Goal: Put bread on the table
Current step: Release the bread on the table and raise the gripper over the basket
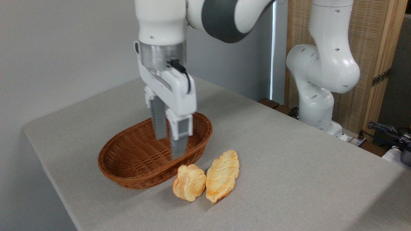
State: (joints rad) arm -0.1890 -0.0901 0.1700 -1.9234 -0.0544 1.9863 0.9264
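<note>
I see the table (289,166), grey cloth throughout. The wicker basket (128,166) sits left of centre. The gripper (170,147) hangs over the basket, fingers widely parted, holding nothing. The bread (222,176) lies on the cloth just right of the basket, touching the round bun (189,182).

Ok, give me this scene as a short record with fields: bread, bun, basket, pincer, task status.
bread: long loaf lying on the table, right of the bun
bun: round bun on the cloth, against the basket's front
basket: brown wicker basket, nothing visible inside
pincer: pincer over the basket, holding nothing, fingers wide apart
task status: bread not yet in the basket
</note>
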